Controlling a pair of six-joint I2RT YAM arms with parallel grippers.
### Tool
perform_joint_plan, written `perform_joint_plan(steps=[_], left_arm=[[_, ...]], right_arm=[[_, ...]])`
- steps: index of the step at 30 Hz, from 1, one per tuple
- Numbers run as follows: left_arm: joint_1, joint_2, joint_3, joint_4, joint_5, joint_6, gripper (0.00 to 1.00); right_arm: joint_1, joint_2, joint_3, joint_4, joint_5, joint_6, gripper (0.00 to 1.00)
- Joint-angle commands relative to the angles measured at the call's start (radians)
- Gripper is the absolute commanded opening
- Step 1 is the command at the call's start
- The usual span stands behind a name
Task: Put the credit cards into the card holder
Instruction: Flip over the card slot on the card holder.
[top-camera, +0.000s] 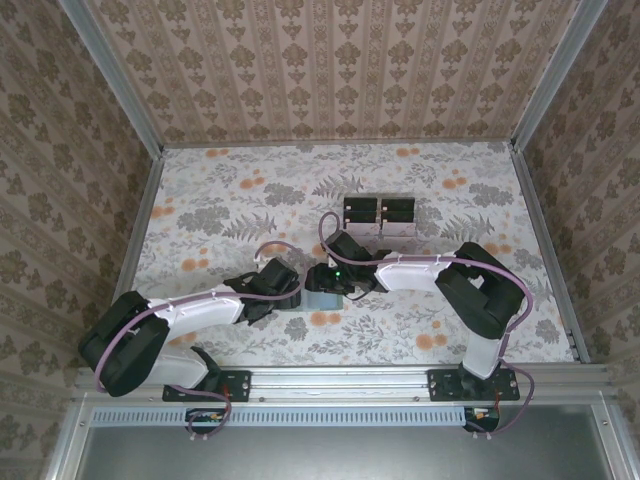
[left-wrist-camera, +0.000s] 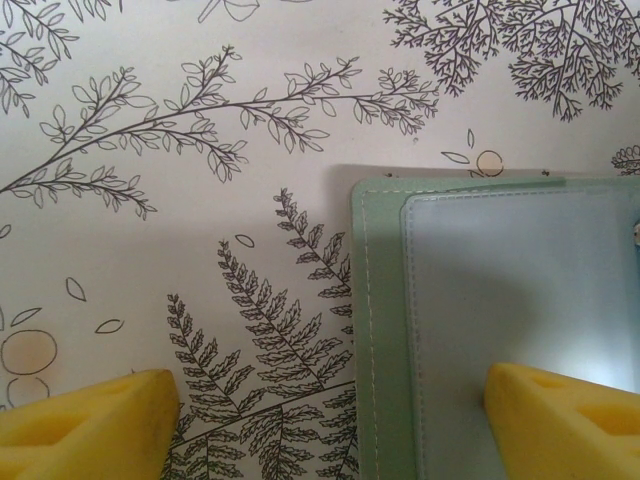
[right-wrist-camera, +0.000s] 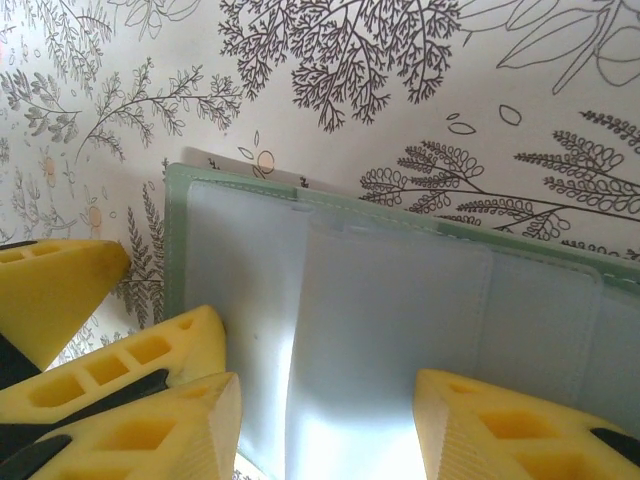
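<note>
The card holder (top-camera: 322, 303) lies open on the flowered table between both grippers, with a dull-green stitched border (left-wrist-camera: 378, 330) and pale inner pockets (right-wrist-camera: 240, 260). A whitish credit card (right-wrist-camera: 400, 310) lies flat on its inner face, its top edge at a pocket's mouth. My right gripper (right-wrist-camera: 328, 430) is open just above that card, one finger to each side, and the card's right edge runs under the right finger. My left gripper (left-wrist-camera: 330, 425) is open across the holder's left edge, with one finger (left-wrist-camera: 90, 425) over the table and the other (left-wrist-camera: 560, 420) on the pale panel.
A clear tray with black blocks (top-camera: 380, 215) stands just behind the right gripper (top-camera: 328, 278). The left gripper (top-camera: 283, 290) crowds the holder from the left. A thin shadow lies along the holder's far side. Metal rails and patterned walls border the table.
</note>
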Motion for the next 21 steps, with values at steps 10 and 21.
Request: perform_joint_plan(steps=[10,21], left_arm=[[-0.005,-0.110,-0.035,-0.010,-0.007,0.007,0.82],[-0.007,-0.220,-0.092,0.021,0.029,0.042,0.82]], right_arm=[[0.005,0.026,0.007,0.048,-0.044,0.042,0.50],[0.007,0.070,0.016,0.097,-0.056,0.087,0.50]])
